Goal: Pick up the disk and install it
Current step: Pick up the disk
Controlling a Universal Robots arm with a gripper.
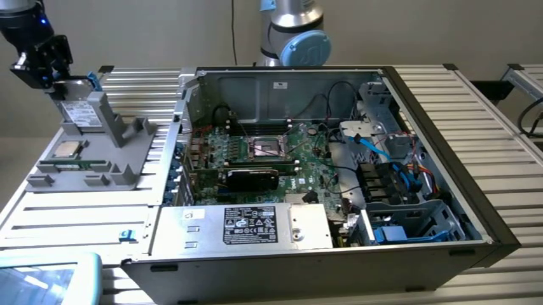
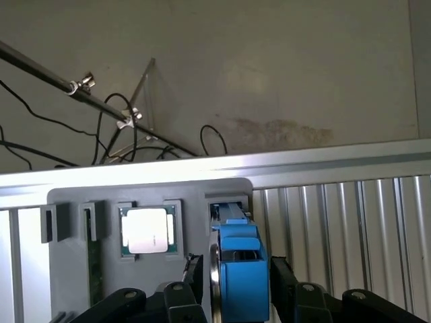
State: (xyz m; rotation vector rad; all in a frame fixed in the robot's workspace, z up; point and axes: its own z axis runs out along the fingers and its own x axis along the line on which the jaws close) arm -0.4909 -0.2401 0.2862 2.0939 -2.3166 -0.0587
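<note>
Two fingers of my gripper (image 2: 236,272) stand spread, one on each side of the disk (image 2: 240,289) — not squeezing it yet, as far as I can see. The disk stands on its edge in a slot of the grey holder (image 2: 67,282), at the exterior view's left, well apart from the open computer case (image 1: 426,127).

What could go wrong? If I close off to one side, one finger pushes first, and the disk tips and sticks in its slot. If I pinch too near the top of the blue frame, it could slip out — the plastic looks smooth. The little square chip (image 2: 147,230) lies just beside the slot, so a crooked lift might knock it. Inside the case, loose cables (image 1: 373,145) could catch the disk.
</note>
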